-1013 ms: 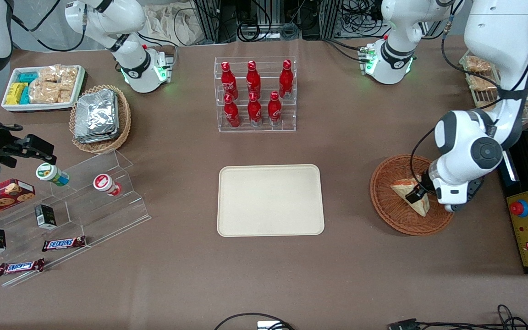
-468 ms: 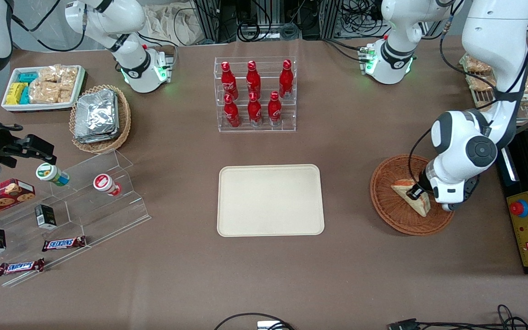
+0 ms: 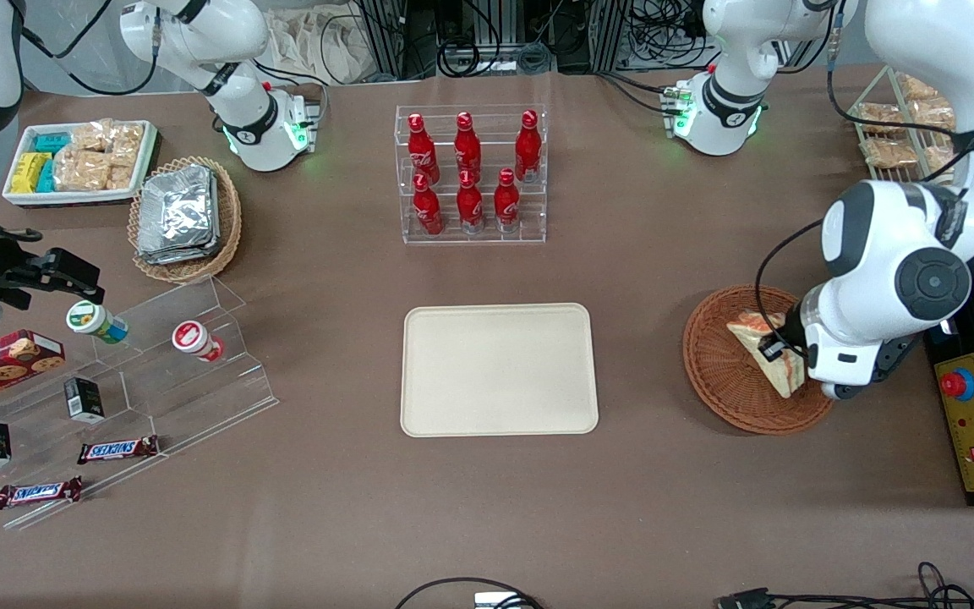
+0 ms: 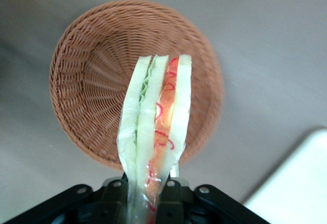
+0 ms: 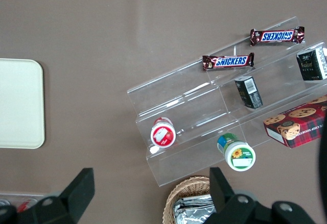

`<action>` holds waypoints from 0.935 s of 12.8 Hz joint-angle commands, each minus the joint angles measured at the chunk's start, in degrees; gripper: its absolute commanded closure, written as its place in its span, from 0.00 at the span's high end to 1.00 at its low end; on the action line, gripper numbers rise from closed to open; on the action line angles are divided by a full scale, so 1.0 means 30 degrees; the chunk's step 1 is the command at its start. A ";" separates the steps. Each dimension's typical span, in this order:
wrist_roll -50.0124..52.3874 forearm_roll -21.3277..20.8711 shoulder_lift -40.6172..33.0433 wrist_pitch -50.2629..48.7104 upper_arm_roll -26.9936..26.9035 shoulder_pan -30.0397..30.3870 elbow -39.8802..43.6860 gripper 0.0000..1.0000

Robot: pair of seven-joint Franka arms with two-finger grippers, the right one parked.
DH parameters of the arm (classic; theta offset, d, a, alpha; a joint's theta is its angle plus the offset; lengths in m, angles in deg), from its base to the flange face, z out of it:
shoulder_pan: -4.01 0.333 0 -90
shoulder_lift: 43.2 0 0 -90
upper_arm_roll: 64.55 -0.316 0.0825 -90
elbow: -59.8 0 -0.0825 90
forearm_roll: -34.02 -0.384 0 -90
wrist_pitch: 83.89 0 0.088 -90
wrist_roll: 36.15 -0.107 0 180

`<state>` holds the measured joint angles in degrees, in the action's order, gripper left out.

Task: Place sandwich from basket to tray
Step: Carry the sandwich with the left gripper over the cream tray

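Gripping the triangular white-bread sandwich (image 3: 768, 350) in its clear wrap, the left arm's hand (image 3: 779, 351) is hanging over the round reddish-brown wicker basket (image 3: 719, 372), its black fingers (image 4: 173, 187) pressing the wedge's two flat faces near one end. In the wrist view the sandwich (image 4: 156, 132) is standing out from the hand (image 4: 149, 191) with its cut edge showing, green and orange-red filling between pale slices, and the basket (image 4: 92, 81) is lying below it with its woven floor bare. From the front, the wedge is sitting over the middle of the basket, tilted, its lower corner close above the rim.

Lying flat on the brown tabletop (image 3: 639, 279), the large cream-beige rectangular tray (image 3: 500, 370) is sitting toward the parked arm's end from the basket, well apart, with a bare strip of tabletop between the two rims. Its surface is carrying nothing. A clear rack of red bottles (image 3: 470, 173) is standing farther from the front camera than the tray.
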<state>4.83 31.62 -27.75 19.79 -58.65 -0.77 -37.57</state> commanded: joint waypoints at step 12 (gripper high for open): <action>-0.2647 -0.1716 0.8794 0.2938 0.2104 -0.7018 0.5973 0.39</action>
<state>-3.04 27.81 -2.10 29.30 -52.25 -20.97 -21.85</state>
